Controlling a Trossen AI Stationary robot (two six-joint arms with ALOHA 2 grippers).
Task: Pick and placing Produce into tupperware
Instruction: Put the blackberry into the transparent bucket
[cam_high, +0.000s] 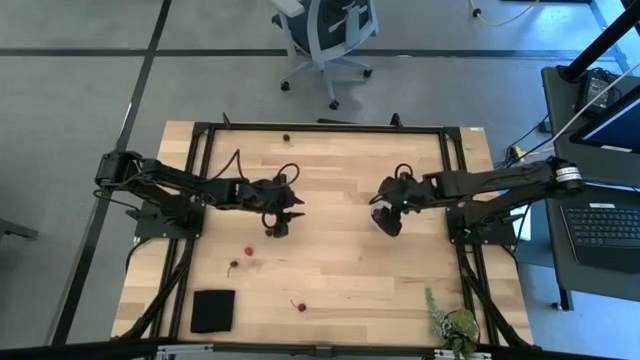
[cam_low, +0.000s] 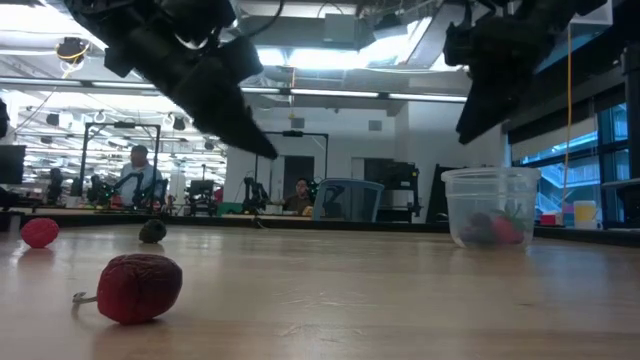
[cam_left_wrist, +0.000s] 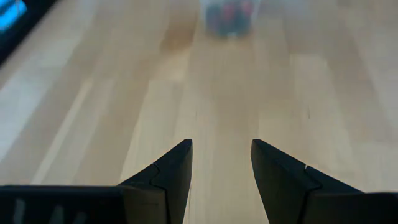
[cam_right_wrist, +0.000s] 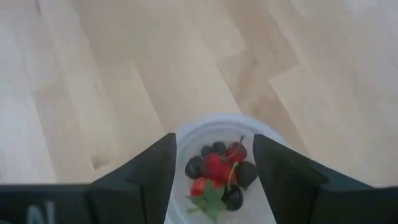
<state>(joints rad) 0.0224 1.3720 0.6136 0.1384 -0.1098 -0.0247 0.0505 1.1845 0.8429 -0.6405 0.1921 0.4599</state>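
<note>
The tupperware (cam_high: 383, 224) is a small translucent tub standing on the wooden table, right of centre, with several red and dark fruits (cam_right_wrist: 217, 171) and a green leaf inside. It also shows in the low view (cam_low: 490, 207). My right gripper (cam_right_wrist: 214, 155) is open and empty, held just above the tub with its fingers over the rim's two sides; it also shows in the high view (cam_high: 386, 212). My left gripper (cam_left_wrist: 221, 149) is open and empty above the table's middle (cam_high: 283, 214). Loose fruits lie on the table (cam_high: 248, 251) (cam_high: 232, 266) (cam_high: 299, 305), one close in the low view (cam_low: 138, 287).
Another fruit (cam_high: 286, 138) lies near the far edge. A flat black square pad (cam_high: 212, 310) lies at the near left. A leafy green plant (cam_high: 455, 325) stands at the near right corner. A black frame (cam_high: 320, 128) runs round the table. People sit in the room beyond (cam_low: 135, 170).
</note>
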